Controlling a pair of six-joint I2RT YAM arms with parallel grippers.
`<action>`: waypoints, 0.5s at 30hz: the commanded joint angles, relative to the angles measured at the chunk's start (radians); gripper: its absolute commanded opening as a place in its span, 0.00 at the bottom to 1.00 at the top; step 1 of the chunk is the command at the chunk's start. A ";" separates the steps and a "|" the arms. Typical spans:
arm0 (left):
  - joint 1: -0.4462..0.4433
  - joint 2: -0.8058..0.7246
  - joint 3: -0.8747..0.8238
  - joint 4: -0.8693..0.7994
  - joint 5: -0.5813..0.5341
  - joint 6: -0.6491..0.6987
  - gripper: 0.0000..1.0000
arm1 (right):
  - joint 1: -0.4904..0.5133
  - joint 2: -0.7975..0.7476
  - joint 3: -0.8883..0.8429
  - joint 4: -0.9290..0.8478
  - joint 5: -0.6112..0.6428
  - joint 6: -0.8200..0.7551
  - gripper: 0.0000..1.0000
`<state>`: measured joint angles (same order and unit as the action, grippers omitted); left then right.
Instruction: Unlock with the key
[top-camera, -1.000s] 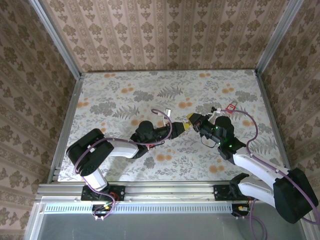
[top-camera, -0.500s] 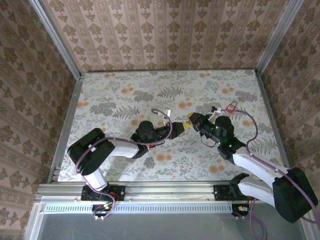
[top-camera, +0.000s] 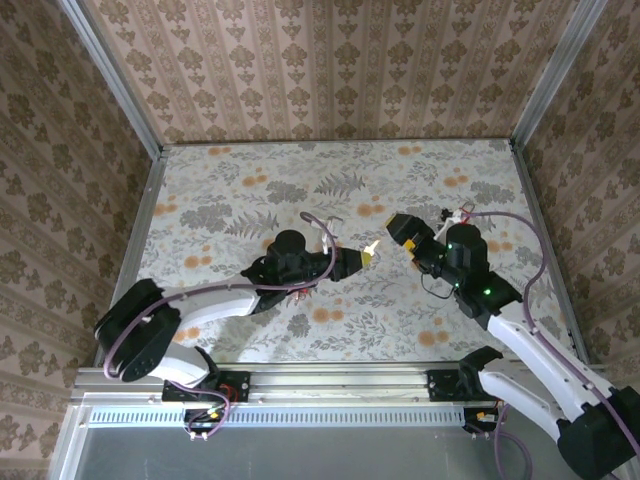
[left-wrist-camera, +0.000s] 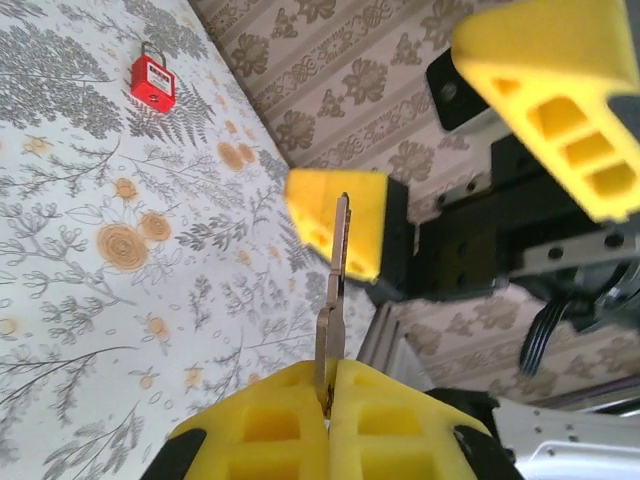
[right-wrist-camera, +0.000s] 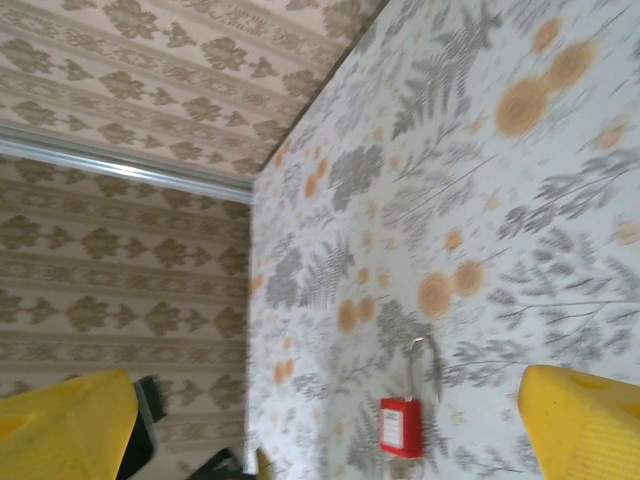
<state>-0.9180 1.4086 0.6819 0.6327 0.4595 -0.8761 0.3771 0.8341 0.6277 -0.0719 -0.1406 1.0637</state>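
The left gripper (left-wrist-camera: 327, 385) is pressed together on the one key (left-wrist-camera: 335, 280), whose blade points away from it. Just beyond the tip, the right gripper (top-camera: 405, 229) stands spread wide, holding nothing. One of two red padlocks (right-wrist-camera: 401, 426) lies flat on the floral table (top-camera: 230, 200), well apart from the key, past the right arm (top-camera: 500, 305).

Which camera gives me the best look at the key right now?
Left wrist: the key stands mid-frame, close and sharp, its blade sticking out from the shut left pincer. In top external it is a tiny pale glint at that pincer's tip.
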 joint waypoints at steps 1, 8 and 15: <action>-0.004 -0.049 0.042 -0.278 -0.012 0.224 0.00 | -0.034 -0.009 0.083 -0.309 0.083 -0.177 1.00; -0.001 -0.087 0.083 -0.452 -0.008 0.354 0.00 | -0.169 0.099 0.268 -0.606 0.217 -0.427 1.00; -0.003 -0.115 0.075 -0.494 -0.034 0.384 0.00 | -0.337 0.398 0.395 -0.628 0.349 -0.599 1.00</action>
<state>-0.9184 1.3251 0.7288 0.1768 0.4423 -0.5434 0.0837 1.1351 0.9718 -0.6315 0.1066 0.5854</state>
